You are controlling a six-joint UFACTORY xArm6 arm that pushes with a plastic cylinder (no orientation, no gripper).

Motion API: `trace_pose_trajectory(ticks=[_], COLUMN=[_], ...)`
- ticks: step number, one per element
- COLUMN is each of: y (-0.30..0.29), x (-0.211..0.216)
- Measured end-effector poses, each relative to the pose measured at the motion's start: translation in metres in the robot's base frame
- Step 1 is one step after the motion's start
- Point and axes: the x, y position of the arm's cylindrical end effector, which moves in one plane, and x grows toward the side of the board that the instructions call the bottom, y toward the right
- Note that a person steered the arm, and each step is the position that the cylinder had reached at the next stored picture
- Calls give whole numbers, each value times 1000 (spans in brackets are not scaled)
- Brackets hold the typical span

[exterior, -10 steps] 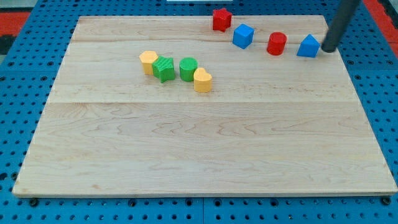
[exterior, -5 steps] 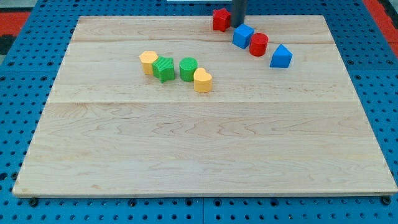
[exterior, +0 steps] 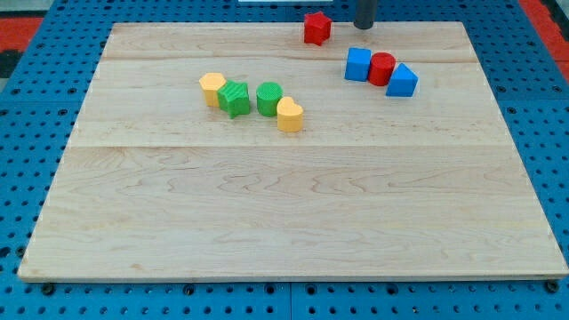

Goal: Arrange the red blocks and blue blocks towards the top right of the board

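Note:
A red block [exterior: 316, 28] of star-like shape sits at the board's top edge. A blue cube [exterior: 358, 64], a red cylinder [exterior: 382, 68] and a blue wedge-shaped block [exterior: 402, 81] lie touching in a short row right of centre near the top. My tip [exterior: 364, 26] is at the top edge, right of the red star-like block and above the blue cube, touching neither.
A yellow block [exterior: 212, 89], a green star-shaped block [exterior: 235, 98], a green cylinder [exterior: 269, 98] and a yellow heart-shaped block [exterior: 290, 115] form a row left of centre. The wooden board [exterior: 284, 213] lies on a blue pegboard.
The tip moved right along the top edge. The blue cube and red cylinder shifted right and down, and now press against the blue wedge-shaped block.

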Motion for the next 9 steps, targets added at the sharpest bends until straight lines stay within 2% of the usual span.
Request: trace_pose_trajectory(ticks=[2, 3, 4, 5, 6, 7, 8, 9], y=[-116, -121, -135, -229, -221, -108, -70, -57], x=[18, 82, 112, 83, 37, 42, 74, 79])
